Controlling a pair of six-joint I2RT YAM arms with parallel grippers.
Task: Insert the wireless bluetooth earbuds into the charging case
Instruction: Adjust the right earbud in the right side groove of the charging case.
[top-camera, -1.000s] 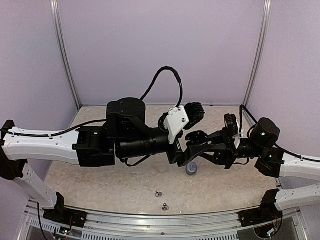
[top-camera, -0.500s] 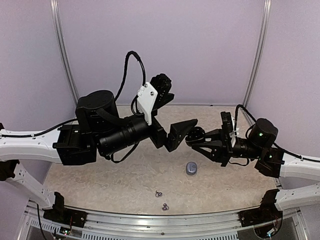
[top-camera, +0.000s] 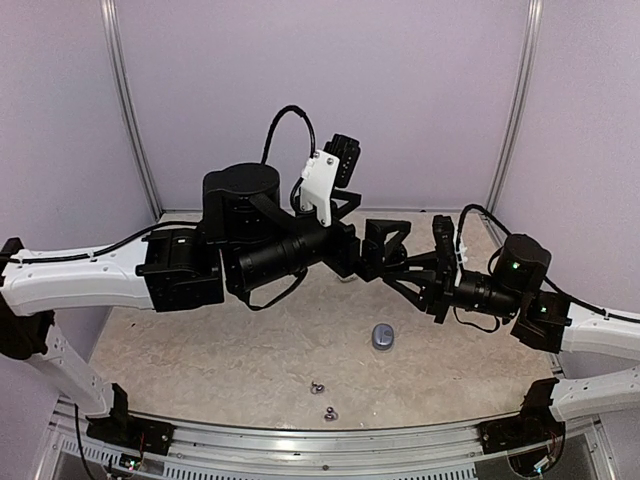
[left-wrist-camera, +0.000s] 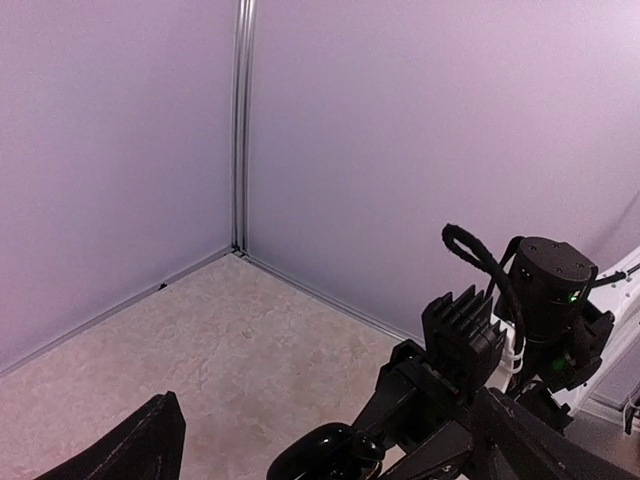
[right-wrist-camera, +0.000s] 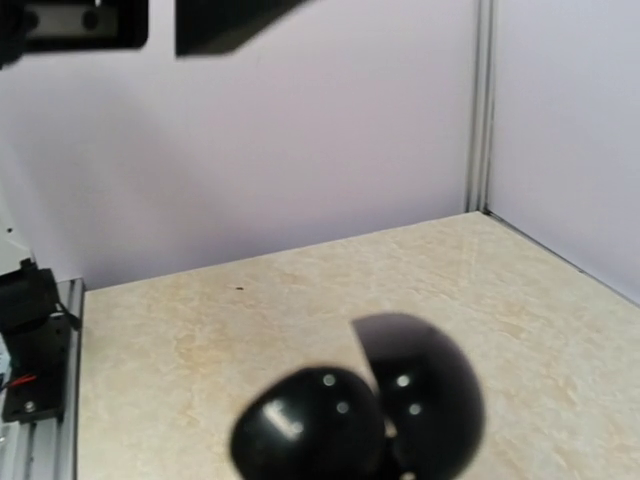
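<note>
A glossy black charging case (right-wrist-camera: 360, 412) with its lid swung open is held above the table, and my right gripper (top-camera: 402, 268) is shut on it. The left wrist view shows the same case (left-wrist-camera: 322, 455) low in the picture, at the tip of the right arm. My left gripper (top-camera: 380, 244) hangs high over the table's middle, right next to the case, open wide with nothing between its fingers (left-wrist-camera: 150, 448). Two tiny silvery earbuds (top-camera: 318, 387) (top-camera: 328, 412) lie loose near the front edge. Whether an earbud sits inside the case cannot be seen.
A small grey rounded case (top-camera: 382, 337) stands on the beige table (top-camera: 200, 350) below the two grippers. Lilac walls with metal corner posts (top-camera: 130, 120) close the back and sides. A metal rail (top-camera: 300, 440) runs along the front.
My left gripper has opened wide and risen a little, beside the right gripper. The right gripper has moved the black case back.
</note>
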